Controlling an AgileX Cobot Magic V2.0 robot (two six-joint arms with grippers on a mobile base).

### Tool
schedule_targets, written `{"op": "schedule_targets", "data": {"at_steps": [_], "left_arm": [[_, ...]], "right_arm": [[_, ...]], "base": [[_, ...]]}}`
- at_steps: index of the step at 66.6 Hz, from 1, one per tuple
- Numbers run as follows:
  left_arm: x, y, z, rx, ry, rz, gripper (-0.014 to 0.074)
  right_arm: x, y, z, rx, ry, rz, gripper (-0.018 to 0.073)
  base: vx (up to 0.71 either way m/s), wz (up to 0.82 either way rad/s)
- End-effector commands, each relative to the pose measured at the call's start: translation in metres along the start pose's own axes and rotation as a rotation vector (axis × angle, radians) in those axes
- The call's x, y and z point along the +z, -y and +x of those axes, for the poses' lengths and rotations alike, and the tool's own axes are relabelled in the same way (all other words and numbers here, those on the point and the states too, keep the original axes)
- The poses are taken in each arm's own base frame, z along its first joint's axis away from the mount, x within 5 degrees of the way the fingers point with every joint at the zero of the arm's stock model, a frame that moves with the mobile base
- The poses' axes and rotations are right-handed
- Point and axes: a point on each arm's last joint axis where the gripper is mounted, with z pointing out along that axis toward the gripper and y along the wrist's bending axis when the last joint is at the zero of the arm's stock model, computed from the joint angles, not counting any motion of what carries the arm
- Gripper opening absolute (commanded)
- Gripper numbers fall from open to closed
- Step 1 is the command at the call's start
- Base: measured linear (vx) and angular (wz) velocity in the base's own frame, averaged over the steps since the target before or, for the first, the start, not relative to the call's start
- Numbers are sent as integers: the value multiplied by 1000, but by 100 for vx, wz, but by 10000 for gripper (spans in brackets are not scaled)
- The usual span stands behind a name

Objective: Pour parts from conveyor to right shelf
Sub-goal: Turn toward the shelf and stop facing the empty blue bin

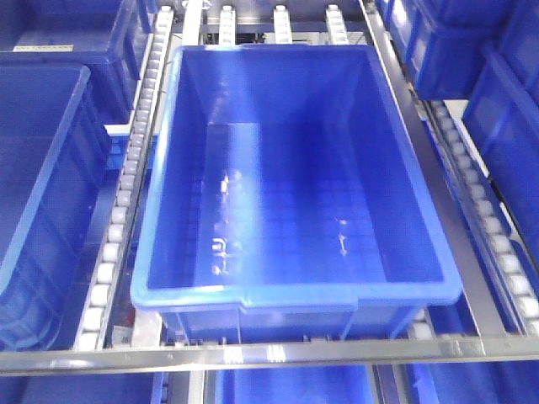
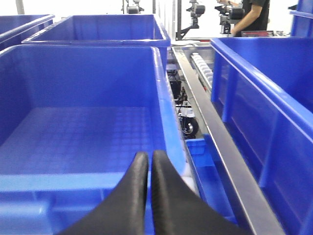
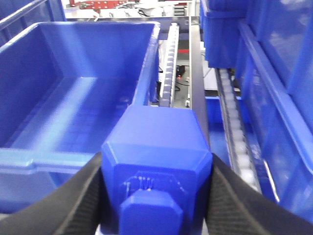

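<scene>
Bin (image 1: 295,295) on the roller shelf (image 1: 126,194) shows its gridded floor; right gripper (image 3: 156,169) pinches a blue studded block (image 3: 156,142); left gripper (image 2: 149,161) jaws pressed together.

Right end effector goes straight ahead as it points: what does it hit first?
Likely the bin's right wall, or the roller track beside it; end effector, gripping a block, aims at that seam. Depth unclear.

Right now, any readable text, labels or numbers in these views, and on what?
None readable.
Front view: white label on the top-left bin, too blurred to read.
Right wrist view: raised marking on the block, too faint to read.
Left wrist view: no text.
</scene>
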Motion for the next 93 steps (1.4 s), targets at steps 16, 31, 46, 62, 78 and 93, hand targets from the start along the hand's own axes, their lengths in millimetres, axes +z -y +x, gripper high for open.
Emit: {"op": "schedule_targets", "data": {"at_steps": [16, 31, 46, 62, 78, 93], "left_arm": [[-2, 1, -13, -14, 97, 12, -6], [-2, 1, -13, -14, 97, 12, -6], [-2, 1, -13, -14, 97, 12, -6], [-2, 1, -13, -14, 97, 12, -6], [-2, 1, -13, -14, 97, 12, -6], [-2, 1, -13, -14, 97, 12, -6]], "right_arm": [[-2, 0, -14, -5, 84, 5, -5], [-2, 0, -14, -5, 84, 5, -5], [-2, 0, -14, -5, 84, 5, -5], [-2, 0, -14, -5, 84, 5, -5], [-2, 0, -14, -5, 84, 5, -5], [-2, 0, -14, -5, 84, 5, -5]], "base": [[12, -3], [13, -5], [13, -4], [10, 4], [5, 4], [0, 0]]}}
